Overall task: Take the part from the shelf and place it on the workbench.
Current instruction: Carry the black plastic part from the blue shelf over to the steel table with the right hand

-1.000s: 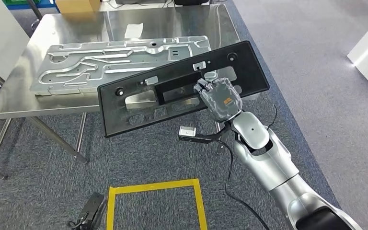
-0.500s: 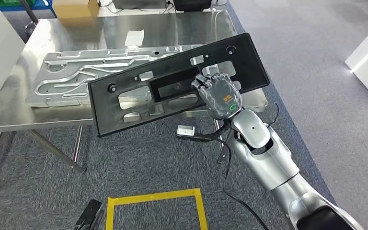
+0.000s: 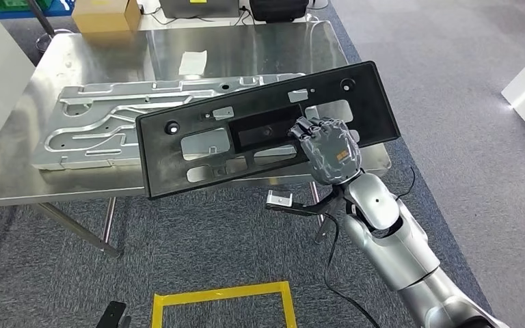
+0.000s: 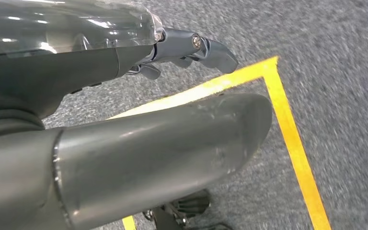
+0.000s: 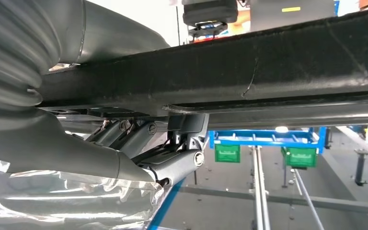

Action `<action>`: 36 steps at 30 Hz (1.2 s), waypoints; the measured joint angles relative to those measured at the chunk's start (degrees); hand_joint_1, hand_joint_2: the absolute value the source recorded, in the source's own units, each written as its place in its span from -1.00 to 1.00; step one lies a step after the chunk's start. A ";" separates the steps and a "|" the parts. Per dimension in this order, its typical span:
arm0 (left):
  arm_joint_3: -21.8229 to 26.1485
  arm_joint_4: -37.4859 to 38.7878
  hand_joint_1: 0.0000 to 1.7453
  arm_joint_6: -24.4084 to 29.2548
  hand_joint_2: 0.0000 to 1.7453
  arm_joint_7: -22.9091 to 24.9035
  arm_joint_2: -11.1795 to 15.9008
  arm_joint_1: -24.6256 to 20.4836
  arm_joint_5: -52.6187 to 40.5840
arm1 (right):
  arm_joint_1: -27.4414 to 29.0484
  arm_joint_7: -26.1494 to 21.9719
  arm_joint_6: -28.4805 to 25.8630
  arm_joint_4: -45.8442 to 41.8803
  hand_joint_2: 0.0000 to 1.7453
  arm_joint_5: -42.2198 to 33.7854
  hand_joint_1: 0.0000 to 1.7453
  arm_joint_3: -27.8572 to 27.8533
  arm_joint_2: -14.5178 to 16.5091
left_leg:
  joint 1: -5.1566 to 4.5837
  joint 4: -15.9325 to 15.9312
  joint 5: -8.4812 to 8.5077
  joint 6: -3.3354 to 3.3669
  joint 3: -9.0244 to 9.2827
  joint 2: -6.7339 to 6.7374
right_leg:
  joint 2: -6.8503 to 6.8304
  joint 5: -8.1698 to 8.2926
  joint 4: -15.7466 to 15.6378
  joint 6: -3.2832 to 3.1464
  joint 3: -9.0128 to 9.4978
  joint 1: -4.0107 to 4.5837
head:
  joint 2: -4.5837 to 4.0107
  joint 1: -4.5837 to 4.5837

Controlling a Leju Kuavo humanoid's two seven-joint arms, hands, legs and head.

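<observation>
Right hand: the right hand point(image 3: 328, 147) grips the black part point(image 3: 260, 133) at its lower edge, towards the right-hand end, fingers hooked into a cut-out, arm reaching up from below right.
Black part, place: it's held in the air over the front edge of the steel workbench point(image 3: 246, 48), its near-left corner hanging out past the table over the grey carpet point(image 3: 198, 239).
Black part, long axis: a long flat panel, lying across the head view from lower left to upper right, the right end higher and farther from the robot; the broad face with its openings turned up towards the camera.
Behind it: a silver stamped metal panel point(image 3: 102, 119) lies flat on the workbench, partly covered by the black part; a cardboard box point(image 3: 106, 14) sits at the far edge.
Right wrist view adds: here's the edge. The black part point(image 5: 249, 62) seen edge-on as a dark bar, with the fingers point(image 5: 172, 153) curled over its upper side, and blue racking with green bins point(image 5: 227, 153) far behind.
Left wrist view adds: the left hand point(image 4: 172, 96) hangs over the carpet by a yellow tape line point(image 4: 292, 139), thumb and fingers spread, nothing in it.
Floor, head view: the yellow tape square point(image 3: 222, 297) lies in front of the workbench.
</observation>
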 joint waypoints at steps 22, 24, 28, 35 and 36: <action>2.37 0.62 -1.00 -0.85 -1.00 -0.60 0.32 0.80 -0.02 | 2.51 -0.85 -0.88 2.51 1.00 -1.27 1.00 -2.56 0.08 | 1.32 -1.45 2.41 0.66 -2.39 0.24 | -0.13 -7.27 15.81 3.12 -6.54 -1.56 | 0.00 0.34; 2.39 0.63 -1.00 -0.93 -1.00 -0.75 0.25 0.71 -0.12 | 2.54 -0.97 -0.92 2.98 1.00 -1.41 1.00 -2.72 0.08 | 1.04 -1.45 1.75 0.55 -1.56 0.10 | -0.13 -2.58 8.35 2.14 -3.71 -1.09 | 0.00 0.36; 2.43 0.66 -1.00 -1.16 -1.00 -1.28 0.03 0.25 -0.29 | 2.51 -1.30 -1.12 3.93 1.00 -1.94 1.00 -3.03 0.10 | 0.85 -1.62 0.87 -0.45 -1.03 -0.01 | -0.28 -1.05 1.74 1.12 -0.91 -0.35 | 0.00 0.19; 2.43 0.64 -1.00 -1.57 -1.00 -1.64 -0.01 -0.35 -0.77 | 2.92 -1.70 -1.41 6.00 1.00 -2.79 1.00 -3.80 0.44 | 1.27 13.57 -5.12 -2.09 -9.01 0.41 | -0.30 -2.33 0.28 0.20 2.01 -1.09 | 0.00 -0.01; 2.43 0.65 -1.00 -1.61 -1.00 -1.64 -0.02 -0.34 -0.79 | 3.12 -1.75 -1.42 6.31 1.00 -2.80 1.00 -3.80 0.47 | 1.36 14.58 -4.45 -2.23 -10.12 0.43 | -0.26 -2.71 0.34 0.27 2.42 -1.09 | 0.00 0.00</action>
